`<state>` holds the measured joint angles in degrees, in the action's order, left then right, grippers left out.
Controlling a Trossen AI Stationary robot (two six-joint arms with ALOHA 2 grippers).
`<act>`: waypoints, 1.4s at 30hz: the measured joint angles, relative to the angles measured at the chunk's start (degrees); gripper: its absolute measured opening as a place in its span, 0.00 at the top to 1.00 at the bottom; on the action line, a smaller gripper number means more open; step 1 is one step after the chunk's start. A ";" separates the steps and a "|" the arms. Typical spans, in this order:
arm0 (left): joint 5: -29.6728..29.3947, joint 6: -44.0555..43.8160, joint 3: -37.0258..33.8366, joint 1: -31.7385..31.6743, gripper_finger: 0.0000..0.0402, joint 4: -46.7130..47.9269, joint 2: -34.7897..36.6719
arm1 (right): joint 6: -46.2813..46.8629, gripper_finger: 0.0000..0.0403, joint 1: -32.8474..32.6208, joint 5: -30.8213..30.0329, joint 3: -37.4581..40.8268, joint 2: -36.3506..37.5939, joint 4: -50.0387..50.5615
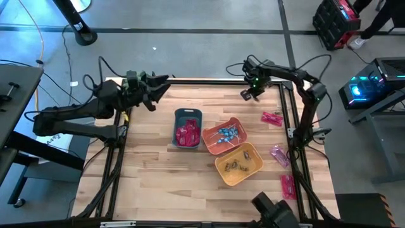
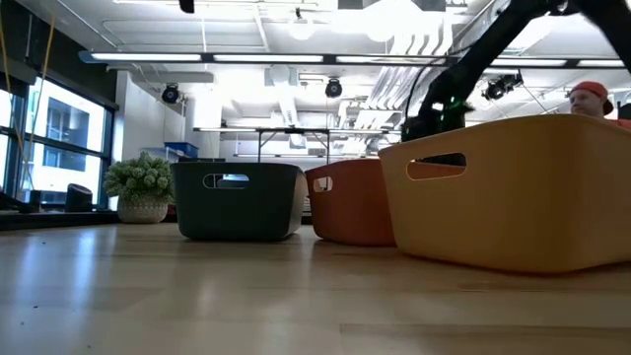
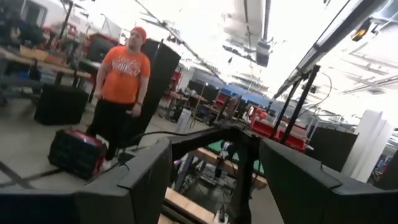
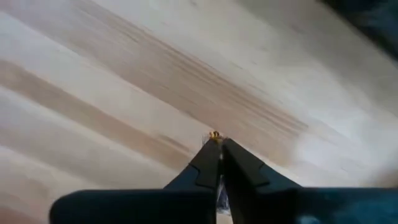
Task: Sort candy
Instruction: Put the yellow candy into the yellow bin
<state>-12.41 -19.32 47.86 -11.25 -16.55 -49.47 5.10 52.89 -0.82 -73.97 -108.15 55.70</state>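
Toward the upper right of the high view, I am seeing the right gripper (image 1: 248, 94) hanging over the table (image 1: 158, 171) — no writing is readable to me anywhere. Only its wrist view is showing the fingers pinched tight on a tiny gold-brown piece (image 4: 214, 135) at their tips. Pink packets (image 1: 272, 118) are lying to its lower right; the left gripper (image 1: 161, 85) is waiting wide, upper left.

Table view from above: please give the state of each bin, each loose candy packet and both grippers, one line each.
Grey-blue bin: holds pink-red packets.
Orange bin: holds blue lollipops.
Yellow bin: holds brown pieces.
Pink packets: loose on the table, near its right edge.
Right gripper: fingers shut on a small gold-tipped piece.
Left gripper: open, raised at the far left.
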 joint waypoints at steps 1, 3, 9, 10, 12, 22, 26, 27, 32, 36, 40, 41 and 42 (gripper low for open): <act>0.27 0.48 0.00 -0.47 0.41 -0.05 0.55 | 0.34 0.99 -0.24 -0.19 0.00 1.40 0.45; 0.49 1.77 0.00 -1.39 0.41 -0.04 1.72 | 1.31 0.99 -0.75 -0.31 0.00 4.54 0.68; 0.50 5.31 0.00 -4.28 0.41 -0.05 4.57 | 7.40 1.00 -4.82 3.28 -0.11 16.42 2.21; 0.70 5.68 0.00 -4.76 0.41 -0.07 4.78 | 8.74 1.00 -6.06 4.85 -0.11 18.25 2.21; 2.45 6.37 0.00 -5.90 0.41 -0.05 4.92 | 11.28 1.00 -9.46 8.69 -0.15 21.55 2.19; 11.85 3.33 0.00 -10.43 0.41 0.30 1.83 | 23.39 1.00 -39.50 18.56 -0.17 25.14 2.32; 14.95 2.32 0.00 -11.48 0.41 0.30 0.38 | 27.08 1.00 -50.99 18.59 -0.17 23.26 2.34; 15.37 1.90 0.00 -11.72 0.41 0.34 0.12 | 27.72 1.00 -53.29 18.47 -0.17 22.68 2.34; 17.65 1.46 0.00 -13.15 0.41 0.29 -0.92 | 31.52 1.00 -60.70 17.60 -0.17 18.75 2.29; 20.03 1.36 0.00 -14.15 0.41 0.22 -1.32 | 34.25 0.98 -63.34 17.51 -0.17 15.51 2.25; 20.90 0.26 0.00 -14.72 0.41 0.21 -1.31 | 36.00 0.89 -64.20 17.49 -0.17 13.11 2.30; 20.88 -0.03 0.00 -14.75 0.41 0.21 -1.31 | 35.99 0.86 -64.20 17.49 -0.17 12.87 2.32; 20.89 -0.06 0.00 -14.73 0.41 0.22 -1.31 | 35.98 0.83 -64.20 17.47 -0.17 12.78 2.41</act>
<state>8.48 -19.38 47.86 -25.99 -16.33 -50.78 41.08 -11.31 16.64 -74.15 -95.37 58.11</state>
